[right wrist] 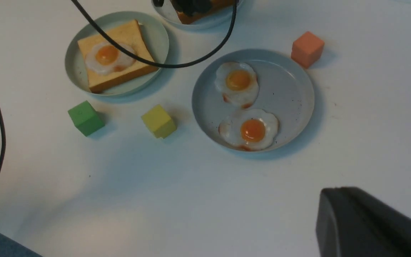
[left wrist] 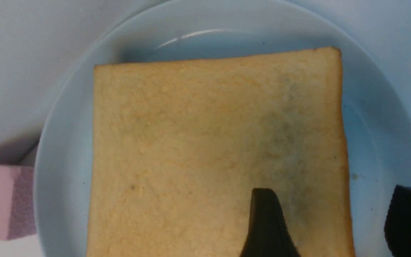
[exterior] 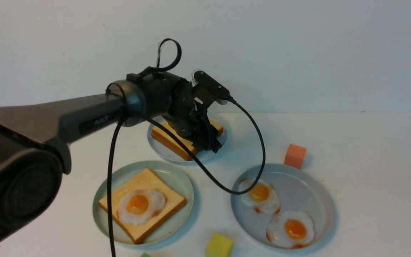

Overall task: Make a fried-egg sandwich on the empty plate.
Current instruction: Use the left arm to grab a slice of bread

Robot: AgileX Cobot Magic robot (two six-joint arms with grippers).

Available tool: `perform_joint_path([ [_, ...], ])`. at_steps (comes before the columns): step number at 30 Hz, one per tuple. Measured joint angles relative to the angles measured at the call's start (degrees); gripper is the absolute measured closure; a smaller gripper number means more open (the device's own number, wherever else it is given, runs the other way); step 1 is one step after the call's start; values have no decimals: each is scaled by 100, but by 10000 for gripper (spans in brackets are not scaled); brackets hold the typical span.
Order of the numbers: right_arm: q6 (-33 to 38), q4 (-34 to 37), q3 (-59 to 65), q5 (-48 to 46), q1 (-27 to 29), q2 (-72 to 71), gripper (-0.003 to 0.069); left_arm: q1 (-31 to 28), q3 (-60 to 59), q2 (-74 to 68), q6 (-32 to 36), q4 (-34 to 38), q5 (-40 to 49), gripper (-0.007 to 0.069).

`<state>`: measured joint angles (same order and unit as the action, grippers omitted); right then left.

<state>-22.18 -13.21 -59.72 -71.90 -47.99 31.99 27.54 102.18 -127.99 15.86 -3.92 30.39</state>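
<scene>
Sandwich (exterior: 142, 206) half built: one toast (exterior: 145, 180) w/ egg (exterior: 137, 204) on mint plate (exterior: 177, 178), near-left part of tabletop. Lid slice not on yet.

L claw (left wrist: 332, 191) is low over blue plate (left wrist: 376, 117) by the far edge. Jaws wide apart, gripping nothing. One finger (left wrist: 266, 221) sits above top slice (left wrist: 209, 142), the other is out past the crust over bare plate. R claw (right wrist: 369, 221) shows only as a dark sliver in its own cam. It's closed up, nothing seen in it.

Risks from here, my read:
- Bite is shallow, right at the crust. If you close as is, the slice could pivot or slip out mid-carry. Go deeper first.
- Front cam looks like 2 slices stacked there, can't be sure. Come down too low and you pinch both, or drag the lower one off the plate.
- Outer finger is close to the plate floor. Pressing down could tip or skate the plate.
- Cable (exterior: 205, 171) droops toward grey plate (exterior: 305, 189). On the swing over to mint it may snag eggs or nudge the egg off-centre.
- Release too high or skewed and the lid lands crooked, overhanging.
</scene>
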Motion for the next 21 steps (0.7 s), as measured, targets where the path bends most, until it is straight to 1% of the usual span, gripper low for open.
perform_joint_path([
  [3,-11,5,0,0,0,0,651,0,0,-47,0,-6,-26,208],
  [6,-24,5,0,0,0,0,649,0,0,-84,-106,-6,-26,253],
  [9,-24,5,0,0,0,0,647,0,6,-84,-340,-30,-26,336],
  [10,-24,5,0,3,0,0,646,0,6,-84,-369,-41,-26,373],
  [12,-24,5,0,3,0,0,645,0,6,-84,-400,-69,-21,419],
  [13,-24,30,0,3,0,0,645,7,6,-84,-412,-113,-10,465],
  [14,-24,38,0,3,0,0,645,7,6,-84,-411,-113,-10,471],
  [16,-24,102,0,3,0,0,645,7,6,-84,-427,-186,27,553],
  [17,-24,129,0,3,0,0,643,7,6,-84,-427,-196,32,582],
  [18,-24,149,0,3,0,0,643,7,6,-84,-427,-203,39,599],
  [19,-24,188,0,3,0,0,642,7,6,-84,-427,-202,45,630],
  [21,-24,195,0,3,0,0,641,7,6,-84,-427,-217,45,638],
])
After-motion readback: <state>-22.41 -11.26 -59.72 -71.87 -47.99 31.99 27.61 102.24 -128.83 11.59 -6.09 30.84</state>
